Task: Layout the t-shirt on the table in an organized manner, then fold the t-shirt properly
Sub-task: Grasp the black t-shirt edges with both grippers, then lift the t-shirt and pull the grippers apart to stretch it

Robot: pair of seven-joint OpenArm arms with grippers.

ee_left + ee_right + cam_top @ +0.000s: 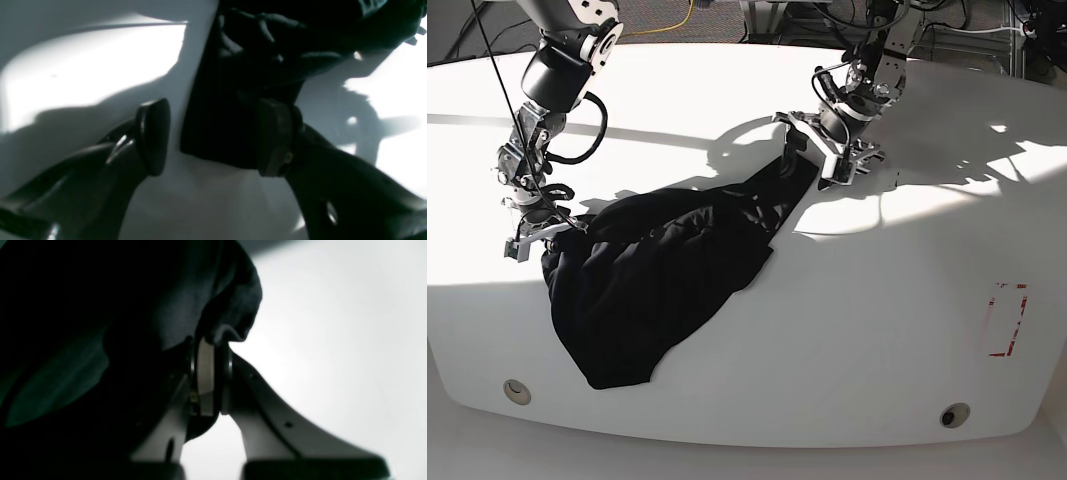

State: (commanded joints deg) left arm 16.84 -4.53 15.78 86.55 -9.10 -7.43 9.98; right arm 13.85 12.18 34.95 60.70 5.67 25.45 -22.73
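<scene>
Lying bunched on the table (847, 330), the t-shirt (657, 290) is not yet spread; folding is unstarted. Right gripper (210, 373) is clamped on cloth; left gripper (213, 136) is spread around an edge.

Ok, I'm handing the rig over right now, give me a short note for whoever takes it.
Right gripper: shut on the t-shirt, at the cloth's edge on the base view's left.
Left gripper: jaws open around a strip of the shirt, not clamped.
T-shirt: bunched and wrinkled on the table, stretched between the two arms.
Done: one edge gripped.
Left: close the left jaws, spread it flat, then fold.
</scene>
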